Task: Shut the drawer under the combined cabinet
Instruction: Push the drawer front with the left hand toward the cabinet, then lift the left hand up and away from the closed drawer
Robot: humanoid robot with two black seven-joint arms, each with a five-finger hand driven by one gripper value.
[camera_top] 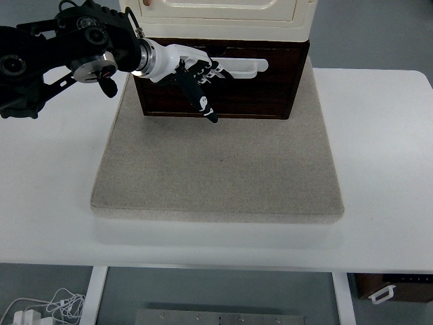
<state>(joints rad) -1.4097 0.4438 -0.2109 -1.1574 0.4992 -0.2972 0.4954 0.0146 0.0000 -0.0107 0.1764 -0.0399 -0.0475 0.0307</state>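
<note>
Single top view, looking steeply down from the robot's side across the white table (379,156), cabinet (223,20) cut by the far edge.

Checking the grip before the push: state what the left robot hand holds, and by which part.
Nothing is grasped. The left robot hand is moving in front of the drawer at the white handle, thumb hanging loose.

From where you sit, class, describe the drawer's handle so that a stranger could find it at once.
Start at the grey mat on the white table. At its far edge stands a cream cabinet over a dark wooden drawer. The handle is the pale horizontal bar on that dark front, where the left hand is moving.
</note>
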